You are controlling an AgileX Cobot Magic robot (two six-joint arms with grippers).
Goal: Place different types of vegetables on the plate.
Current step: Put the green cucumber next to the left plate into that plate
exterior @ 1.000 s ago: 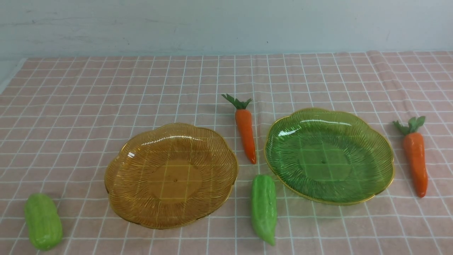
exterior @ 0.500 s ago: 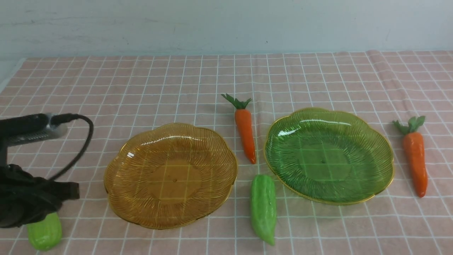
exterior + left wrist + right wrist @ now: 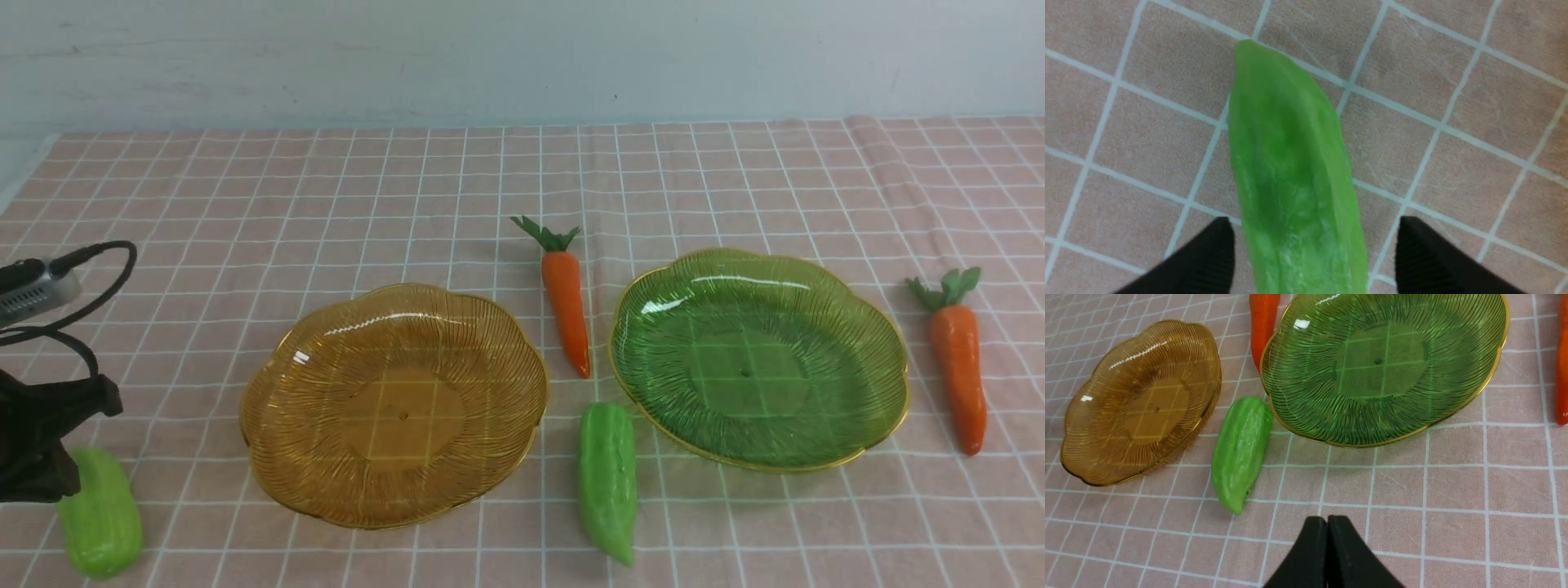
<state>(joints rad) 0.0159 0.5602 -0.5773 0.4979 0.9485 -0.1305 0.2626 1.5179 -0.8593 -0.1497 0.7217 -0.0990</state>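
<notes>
Four toy vegetables lie on the checked cloth. One carrot (image 3: 567, 306) lies between the amber plate (image 3: 392, 404) and the green plate (image 3: 759, 359). Another carrot (image 3: 959, 376) is right of the green plate. A light-green gourd (image 3: 608, 482) lies in front of the gap between the plates. A second gourd (image 3: 100, 514) sits at the near left. My left gripper (image 3: 1312, 253) is open, its black fingers (image 3: 1212, 257) on either side of that gourd (image 3: 1290, 171), apart from it. My right gripper (image 3: 1327, 539) is shut and empty, hanging over bare cloth near the middle gourd (image 3: 1241, 451).
Both plates are empty. The left arm's black body and cable (image 3: 49, 343) stand at the left edge of the front view. The pink checked cloth (image 3: 522, 180) runs back to a pale wall.
The left arm came in from the left, then moved further in and lower over the near-left gourd. Its jaws have opened. The right gripper has shifted a little, and the vegetables have not moved.
</notes>
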